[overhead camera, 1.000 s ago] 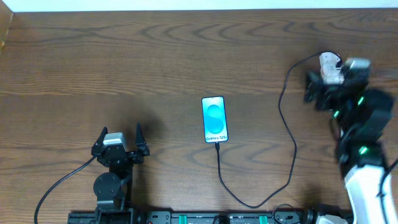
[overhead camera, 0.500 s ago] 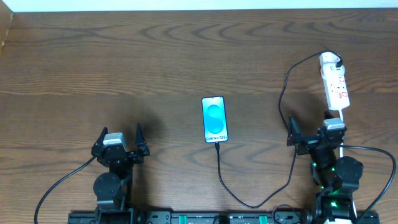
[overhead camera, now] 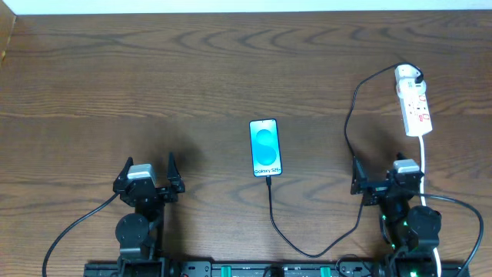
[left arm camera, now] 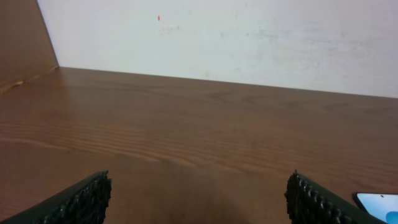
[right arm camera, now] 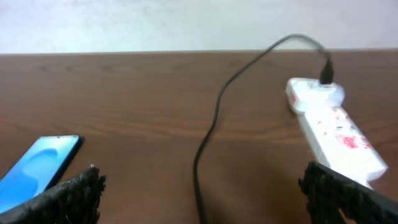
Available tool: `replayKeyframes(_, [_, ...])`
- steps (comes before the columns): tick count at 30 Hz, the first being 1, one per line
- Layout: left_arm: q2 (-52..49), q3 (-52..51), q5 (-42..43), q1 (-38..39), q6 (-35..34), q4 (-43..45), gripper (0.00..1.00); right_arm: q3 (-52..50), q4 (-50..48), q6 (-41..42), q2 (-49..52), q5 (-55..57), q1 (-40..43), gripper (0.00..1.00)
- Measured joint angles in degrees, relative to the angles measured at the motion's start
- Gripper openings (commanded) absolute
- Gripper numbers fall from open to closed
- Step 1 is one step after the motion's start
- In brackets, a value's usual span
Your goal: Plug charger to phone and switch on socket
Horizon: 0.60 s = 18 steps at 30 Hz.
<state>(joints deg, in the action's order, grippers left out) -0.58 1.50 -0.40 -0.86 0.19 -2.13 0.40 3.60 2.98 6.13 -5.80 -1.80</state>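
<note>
The brown surface (overhead camera: 154, 69) holds everything. The left tool (overhead camera: 148, 163) and right tool (overhead camera: 380, 175) sit wide open at the front, holding nothing. The white socket (overhead camera: 413, 108) lies far right. The phone (overhead camera: 265, 148) lies in the middle, the thin charger (overhead camera: 270, 200) meeting its near end.

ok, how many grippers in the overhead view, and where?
2. The left gripper sits bottom left, open and empty. The right gripper sits bottom right, open and empty, below the white power strip and beside the black charger cable.
</note>
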Motion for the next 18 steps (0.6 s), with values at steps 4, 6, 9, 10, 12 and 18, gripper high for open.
replayKeyframes(4, [0.0, 0.0, 0.0, 0.0, 0.0, 0.0, 0.89, 0.0, 0.3, 0.0, -2.9, 1.8, 0.0, 0.99])
replayKeyframes(6, [0.0, 0.0, 0.0, 0.0, 0.0, 0.0, 0.89, 0.0, 0.3, 0.0, -4.0, 2.6, 0.0, 0.99])
replayKeyframes(9, [0.0, 0.0, 0.0, 0.0, 0.0, 0.0, 0.89, 0.0, 0.3, 0.0, -5.3, 4.0, 0.0, 0.99])
replayKeyframes(10, [0.0, 0.0, 0.0, 0.0, 0.0, 0.0, 0.9, 0.0, 0.4, -0.1, -5.3, 4.5, 0.0, 0.99])
replayKeyframes(12, [0.0, 0.0, 0.0, 0.0, 0.0, 0.0, 0.9, 0.0, 0.4, -0.5, -5.3, 4.9, 0.0, 0.99])
replayKeyframes(18, [0.0, 0.0, 0.0, 0.0, 0.0, 0.0, 0.89, 0.0, 0.4, -1.9, -5.3, 5.5, 0.2, 0.99])
